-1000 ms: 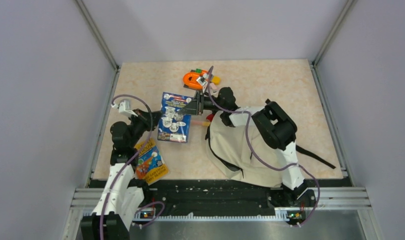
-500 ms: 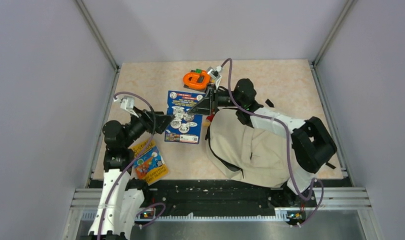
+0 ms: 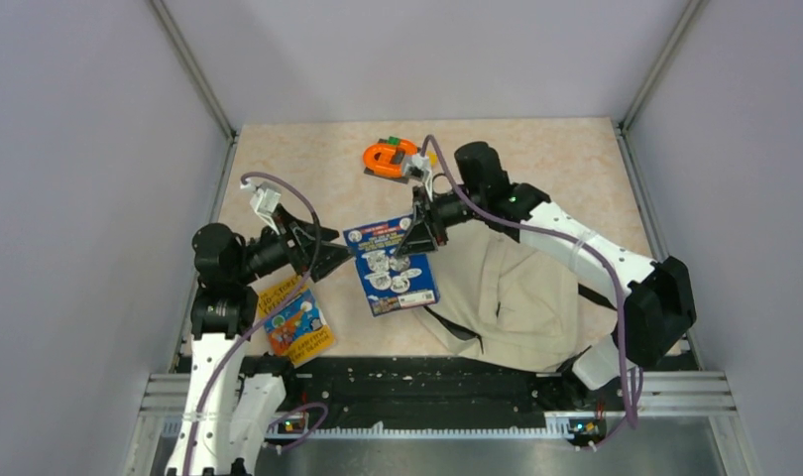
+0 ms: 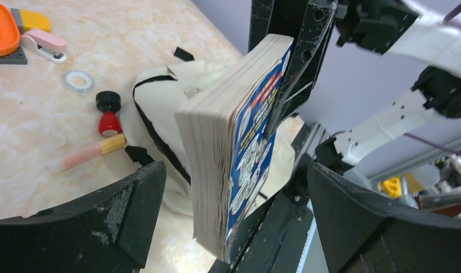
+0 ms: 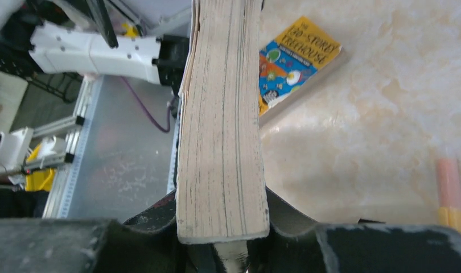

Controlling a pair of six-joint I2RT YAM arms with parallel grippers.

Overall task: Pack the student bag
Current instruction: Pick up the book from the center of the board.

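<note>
**A:** What's the right gripper [image 5: 222, 227] doing?

**B:** It is clamped on one edge of the thick blue paperback [image 3: 393, 268], which hangs tilted above the table [image 3: 576, 169]. The left gripper [image 3: 336, 251] holds nothing. Its jaws are spread wide, one on each side of the book's free end.

**A:** And the student bag [image 3: 507, 293]?

**B:** It lies slumped flat on the right side of the table, under the right arm. The book's far corner overlaps its left edge. I can't tell how far the mouth gapes.

**A:** What worries you?

**B:** The book is heavy and pinched at one edge only, so it may pivot or slide out. A limp mouth could snag its corner and bunch the fabric. A swing leftward could knock the book against the open jaws, or drop it near the yellow Treehouse book [image 3: 296, 322].
</note>
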